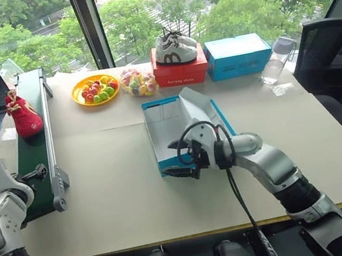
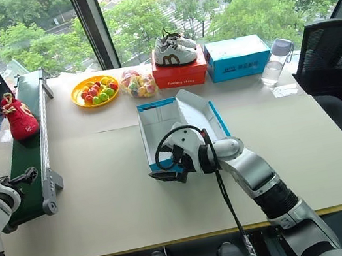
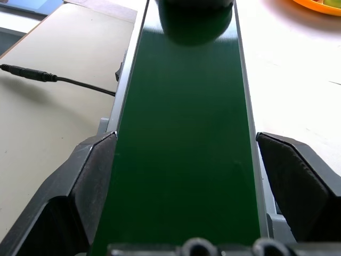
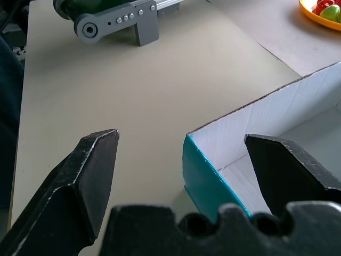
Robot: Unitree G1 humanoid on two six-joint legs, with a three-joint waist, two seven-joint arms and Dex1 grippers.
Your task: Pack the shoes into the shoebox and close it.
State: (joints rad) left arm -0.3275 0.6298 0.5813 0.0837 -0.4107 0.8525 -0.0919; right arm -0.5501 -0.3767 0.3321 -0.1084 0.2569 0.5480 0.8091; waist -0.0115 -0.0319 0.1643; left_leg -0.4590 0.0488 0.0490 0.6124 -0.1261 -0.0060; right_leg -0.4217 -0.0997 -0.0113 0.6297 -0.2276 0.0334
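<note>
Shoebox [image 1: 168, 132]: I see it lying open, near corner between my right gripper's [image 4: 181, 160] spread fingers.
Shoe [image 1: 23, 114]: on the belt [image 3: 184, 160], well ahead of my left gripper [image 3: 184, 186].
Left gripper: fingers apart, straddling the belt, holding nothing.

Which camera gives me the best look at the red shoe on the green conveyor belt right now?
The left eye view: the bright red shoe lies in full on the green conveyor belt, near its far end. The right eye view shows the same. The left wrist view looks along bare belt, with a blurred dark shape at its far end.
</note>
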